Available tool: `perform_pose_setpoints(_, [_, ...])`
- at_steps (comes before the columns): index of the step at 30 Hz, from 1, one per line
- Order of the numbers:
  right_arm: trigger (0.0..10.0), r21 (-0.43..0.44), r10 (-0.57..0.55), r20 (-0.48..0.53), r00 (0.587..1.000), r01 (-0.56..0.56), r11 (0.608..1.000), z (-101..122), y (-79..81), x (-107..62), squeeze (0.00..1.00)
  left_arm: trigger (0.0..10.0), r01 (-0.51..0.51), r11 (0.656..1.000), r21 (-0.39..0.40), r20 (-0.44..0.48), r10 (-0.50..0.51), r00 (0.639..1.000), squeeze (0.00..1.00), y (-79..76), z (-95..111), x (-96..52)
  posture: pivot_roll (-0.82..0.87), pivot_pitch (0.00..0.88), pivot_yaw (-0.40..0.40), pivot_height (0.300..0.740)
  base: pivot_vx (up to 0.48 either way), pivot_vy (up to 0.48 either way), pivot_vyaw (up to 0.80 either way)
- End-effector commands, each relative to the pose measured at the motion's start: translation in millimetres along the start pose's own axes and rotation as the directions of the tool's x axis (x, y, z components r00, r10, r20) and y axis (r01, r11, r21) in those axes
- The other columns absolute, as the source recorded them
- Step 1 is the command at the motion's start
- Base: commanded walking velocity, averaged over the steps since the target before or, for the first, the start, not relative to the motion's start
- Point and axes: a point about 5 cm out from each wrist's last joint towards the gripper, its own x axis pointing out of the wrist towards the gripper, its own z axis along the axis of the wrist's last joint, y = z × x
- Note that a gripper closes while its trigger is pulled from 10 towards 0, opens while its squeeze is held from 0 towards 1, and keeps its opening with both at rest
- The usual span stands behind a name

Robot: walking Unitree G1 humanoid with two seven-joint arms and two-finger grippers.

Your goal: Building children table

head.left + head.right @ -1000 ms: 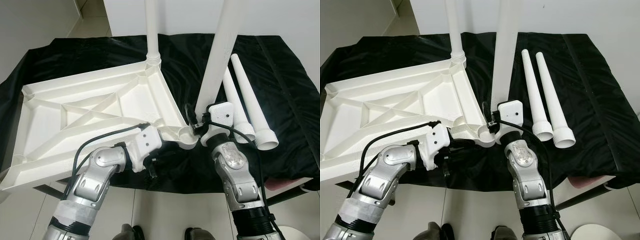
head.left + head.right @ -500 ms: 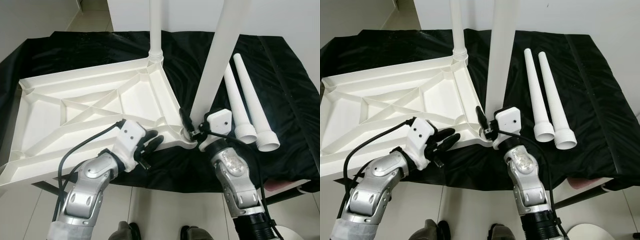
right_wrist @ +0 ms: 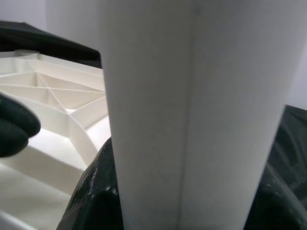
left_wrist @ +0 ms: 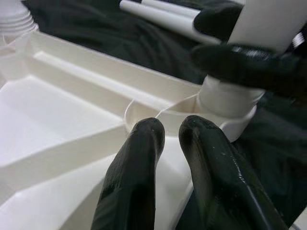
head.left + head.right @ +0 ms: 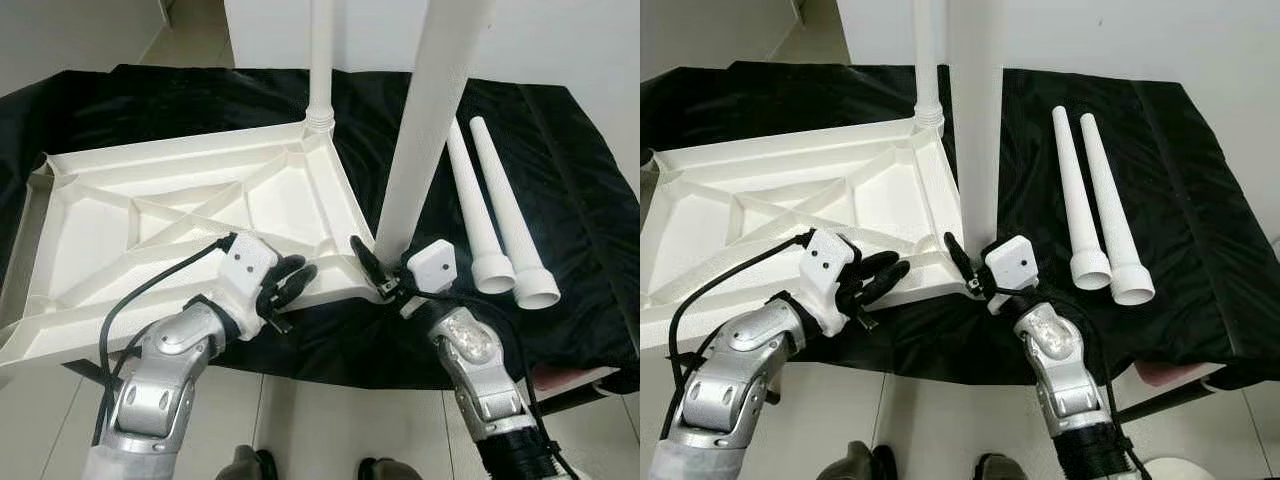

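Right gripper (image 5: 375, 278) clamps the upright white leg (image 5: 425, 130) at the ribbed white tabletop's (image 5: 150, 230) near corner socket, seemingly seated; left gripper (image 5: 290, 283), fingers together, hovers over the rim.

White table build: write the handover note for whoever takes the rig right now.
Right gripper: shut on the upright white plastic table leg, low on it, at the near corner socket of the upside-down white ribbed tabletop.
Left gripper: jaws nearly together, holding nothing, hovering over the tabletop's near rim beside that socket.
Done: one leg stands in the far corner socket.
Left: finish seating the held leg, then fit the two loose white tapered legs lying on the black cloth to the right.
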Motion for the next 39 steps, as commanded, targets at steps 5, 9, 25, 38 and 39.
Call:
perform_pose_setpoints(5, [10.0, 0.084, 0.075, -0.133, 0.988, -0.064, 0.994, -30, 10.3, -10.3, 0.0, 10.0, -0.034, 0.999, 0.002, -0.002, 0.034, 0.999, 0.0, 0.2, 3, -0.7, -0.11, 0.128, 0.052, 0.74, 0.0, 0.0, 0.0])
perform_pose_setpoints(9, [10.0, 0.188, 0.103, -0.124, 0.987, -0.078, 0.979, -30, 9.6, -3.4, 0.0, 10.0, -0.033, 0.999, 0.017, 0.009, 0.033, 0.999, 0.0, 0.4, 8, -0.5, -0.11, 0.134, 0.055, 0.74, 0.0, 0.0, 0.0])
perform_pose_setpoints(25, [10.0, 0.293, 0.072, -0.175, 0.982, -0.018, 0.956, -37, 1.0, 0.7, 0.0, 10.0, -0.035, 0.999, 0.029, 0.017, 0.035, 0.999, 0.0, 1.2, 14, -1.2, -0.11, 0.146, 0.059, 0.74, 0.0, 0.0, 0.0])
perform_pose_setpoints(38, [10.0, 0.089, 0.075, -0.122, 0.99, -0.064, 0.994, -37, 20.4, -15.1, 0.0, 10.0, -0.029, 0.999, 0.034, 0.007, 0.029, 1.0, 0.0, -1.3, 14, -3.2, -0.1, 0.138, 0.06, 0.74, 0.0, 0.0, 0.0])
perform_pose_setpoints(39, [10.0, 0.089, 0.075, -0.122, 0.99, -0.064, 0.994, -37, 20.4, -15.1, 0.0, 10.0, -0.029, 0.999, 0.034, 0.007, 0.029, 1.0, 0.0, -1.3, 14, -3.2, -0.1, 0.138, 0.06, 0.74, 0.0, 0.0, 0.0])
